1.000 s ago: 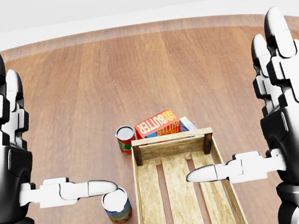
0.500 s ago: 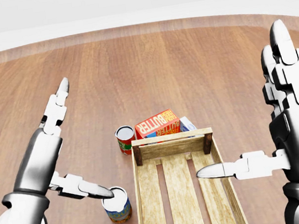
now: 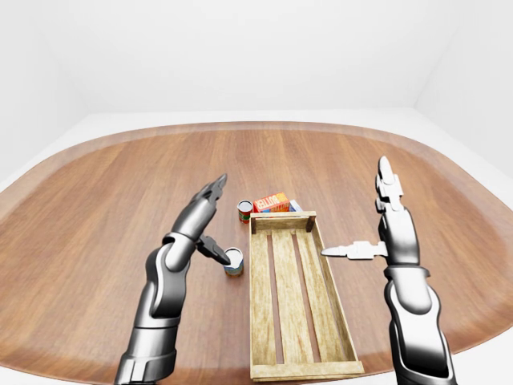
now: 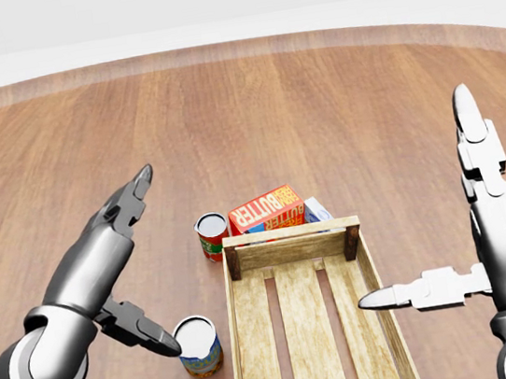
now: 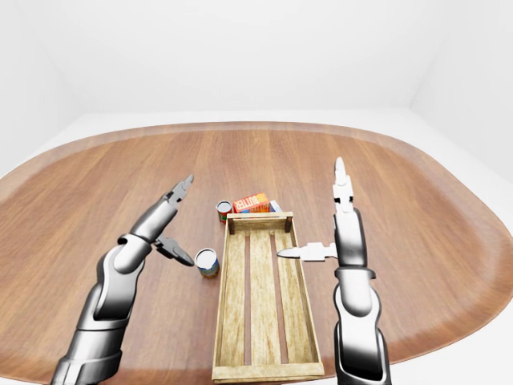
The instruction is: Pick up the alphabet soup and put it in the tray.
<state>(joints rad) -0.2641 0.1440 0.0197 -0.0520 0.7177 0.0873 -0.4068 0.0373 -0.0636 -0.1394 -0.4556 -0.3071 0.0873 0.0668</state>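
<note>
Alphabet soup can [image 4: 198, 345]: upright on the bench [image 4: 318, 114], just left of the wooden tray [image 4: 388, 321]. Left hand [image 4: 118, 265] nearer, fingers spread, thumb beside the can's left rim. Right hand [image 4: 468, 244] open over the tray's right side.

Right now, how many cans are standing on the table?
2. One can stands left of the tray in the head view, close to the left hand. The other can stands beyond the tray's upper left corner, beside the butter box. More could hide behind the boxes.
</note>
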